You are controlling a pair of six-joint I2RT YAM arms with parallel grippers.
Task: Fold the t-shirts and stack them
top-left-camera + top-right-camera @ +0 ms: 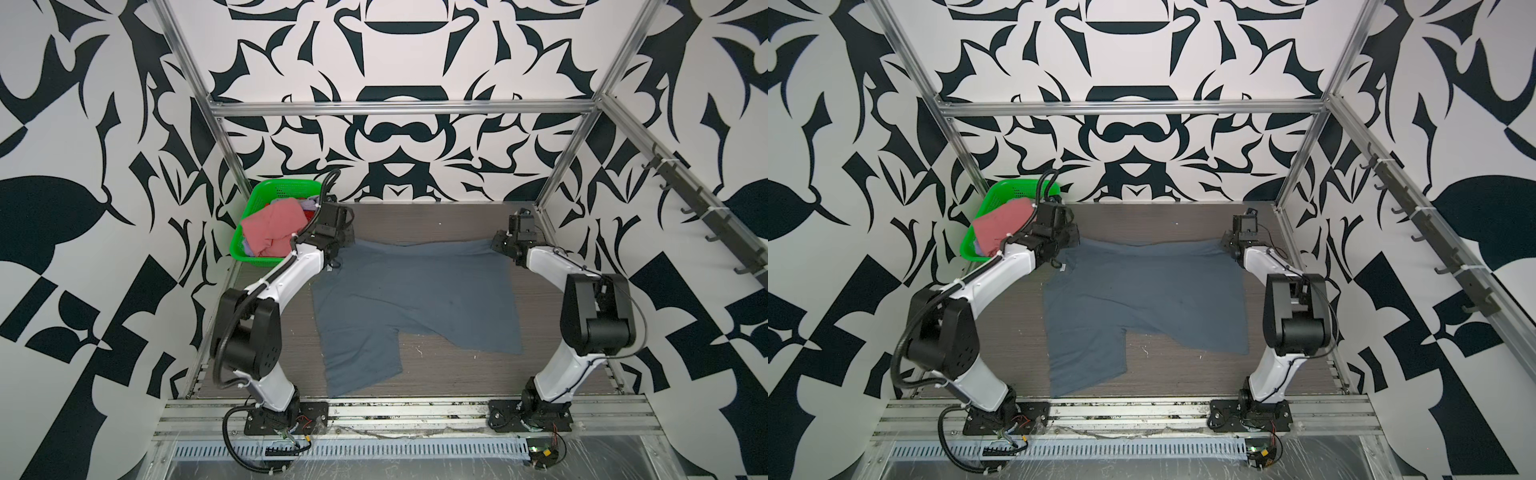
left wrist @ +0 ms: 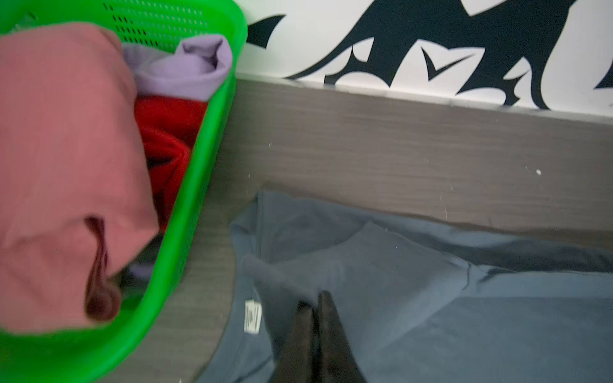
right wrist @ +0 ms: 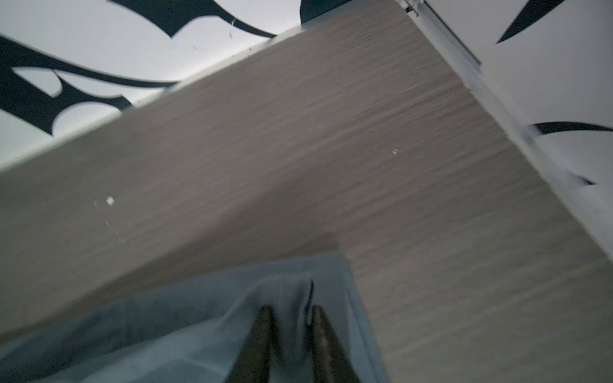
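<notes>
Slate blue-grey t-shirt (image 1: 415, 299): spread open at the centre of the worktop (image 1: 457, 374), far edge stretched between both grippers, near hem uneven.

Left gripper (image 2: 316, 308): at the far left corner of that shirt, tips against a raised fold, fingers almost together with only a slim gap. Hold on the cloth not determinable.

Right gripper (image 3: 290, 311): at the far right corner, jaws visibly parted, a bunched ridge of cloth between the fingers (image 3: 262, 331).

Green basket (image 1: 266, 191): far left corner of the worktop, containing salmon pink t-shirt (image 1: 274, 228) on top, with lavender t-shirt (image 2: 195, 66) and red t-shirt (image 2: 166, 132) beside it.
</notes>
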